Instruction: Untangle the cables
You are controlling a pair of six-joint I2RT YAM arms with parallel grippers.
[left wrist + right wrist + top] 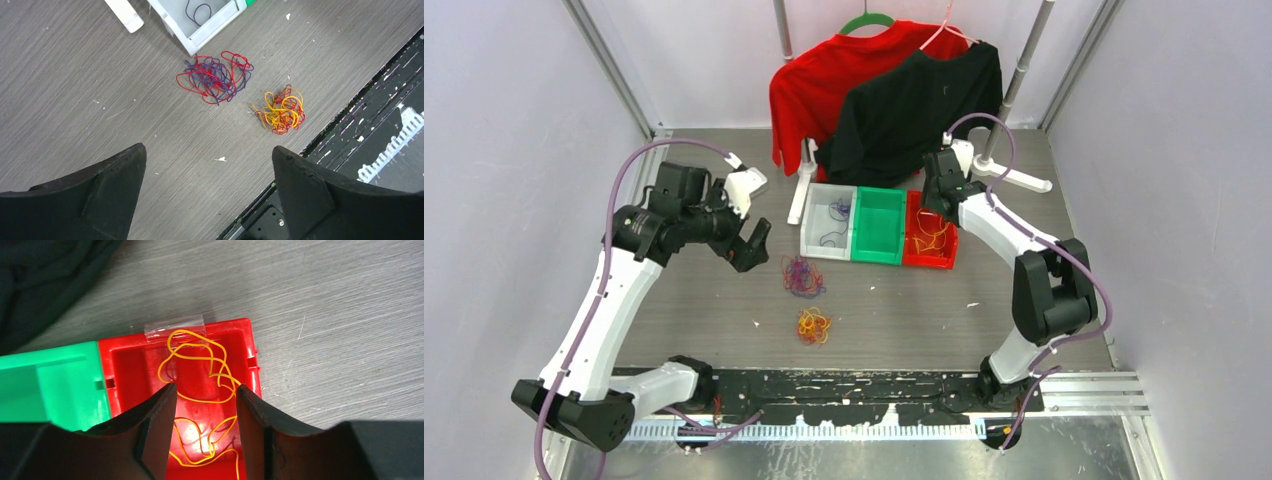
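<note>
Above red bin [131,348], right hand [205,390] tipped down; left hand [208,151] hovering, open

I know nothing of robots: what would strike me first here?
Two bright cable knots lie on the table: the purple-and-red tangle and, nearer the front, the orange-and-red tangle. Behind them a white bin, green bin and red bin stand in a row, the right gripper above orange cables in the red one. A red shirt and black shirt hang at the back.
</note>
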